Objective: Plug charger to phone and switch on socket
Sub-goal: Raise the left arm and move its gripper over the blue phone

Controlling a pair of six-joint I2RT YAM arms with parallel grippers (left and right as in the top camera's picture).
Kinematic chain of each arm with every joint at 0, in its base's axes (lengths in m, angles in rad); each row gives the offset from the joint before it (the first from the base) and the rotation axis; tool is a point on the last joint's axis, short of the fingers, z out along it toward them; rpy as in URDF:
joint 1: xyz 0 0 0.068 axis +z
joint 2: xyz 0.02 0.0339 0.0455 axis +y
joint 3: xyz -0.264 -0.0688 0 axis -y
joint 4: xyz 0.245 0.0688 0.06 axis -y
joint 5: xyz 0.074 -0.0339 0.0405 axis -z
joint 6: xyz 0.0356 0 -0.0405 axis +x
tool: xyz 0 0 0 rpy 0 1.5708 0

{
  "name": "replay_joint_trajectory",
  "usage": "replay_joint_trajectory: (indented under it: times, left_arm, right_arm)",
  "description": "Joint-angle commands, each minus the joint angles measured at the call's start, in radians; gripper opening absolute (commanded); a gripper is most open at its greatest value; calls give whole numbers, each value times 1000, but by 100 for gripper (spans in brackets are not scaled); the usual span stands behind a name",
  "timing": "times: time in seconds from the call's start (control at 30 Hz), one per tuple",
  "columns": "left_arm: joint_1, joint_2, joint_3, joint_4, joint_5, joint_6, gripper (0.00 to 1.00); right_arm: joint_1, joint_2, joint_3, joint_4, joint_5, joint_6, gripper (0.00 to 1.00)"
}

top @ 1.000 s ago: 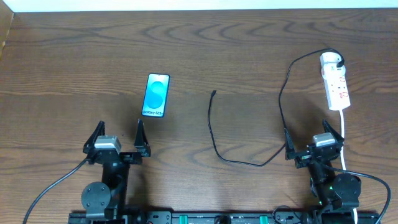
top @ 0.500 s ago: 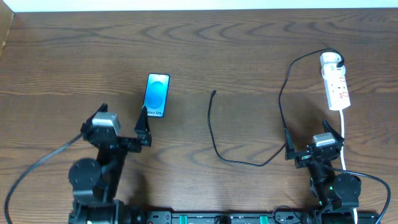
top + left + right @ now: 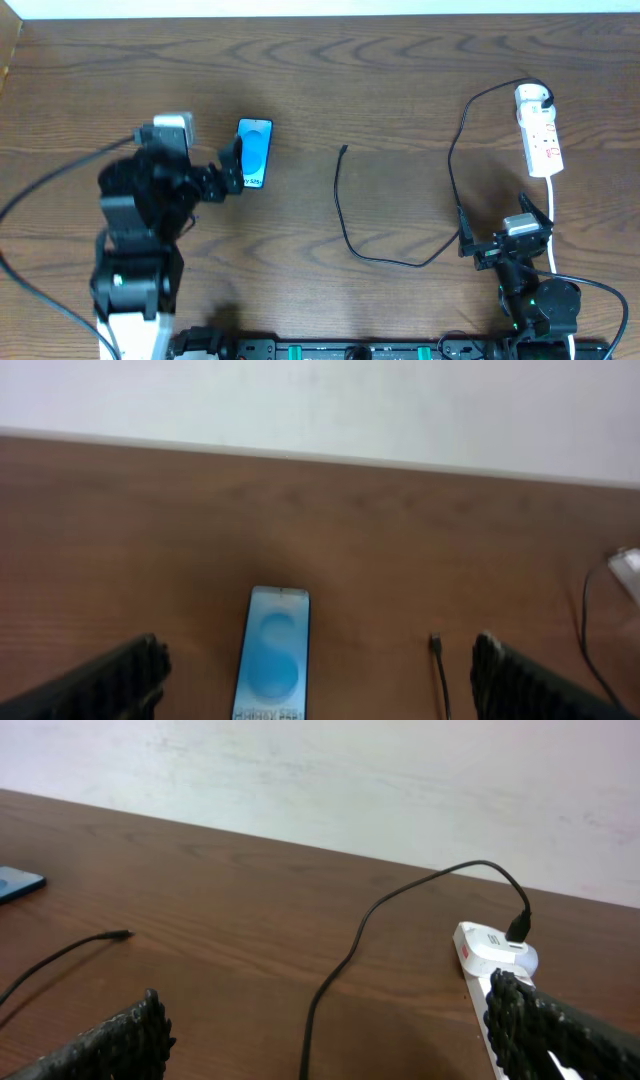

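as the socket [image 3: 541, 135] holds the charger [image 3: 336, 190], phone [image 3: 257, 145] lies apart.

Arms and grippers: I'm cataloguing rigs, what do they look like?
The black left arm ends in a white link and trails a black cable; the right arm is black. Each has a silver wrist block. The left gripper and right gripper have black, rough fingers.

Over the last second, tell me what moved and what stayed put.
The left hand swung forward from the near table edge toward the phone, open and holding nothing. The phone, the charger, the socket and the open right hand stayed where they were.
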Motion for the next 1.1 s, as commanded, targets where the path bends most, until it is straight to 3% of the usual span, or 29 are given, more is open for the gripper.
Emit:
replay_joint_trajectory:
  times: [0.0, 0.37, 0.53, 0.63, 1.07]
  left_arm:
    - [-4, 127, 165, -98, 16, 5, 98]
    - [-4, 515, 636, -462, 12, 34, 98]
    - [-4, 682, 817, -613, 12, 109, 98]
    - [-4, 766, 851, -655, -29, 153, 98]
    - [-3, 900, 848, -660, -45, 126, 98]
  right_arm:
    - [15, -6, -5, 0, 4, -11, 99]
    - [15, -6, -5, 0, 4, -11, 99]
    - [15, -6, -5, 0, 4, -11, 99]
    - [15, -6, -5, 0, 4, -11, 99]
    - [15, -6, -5, 0, 4, -11, 99]
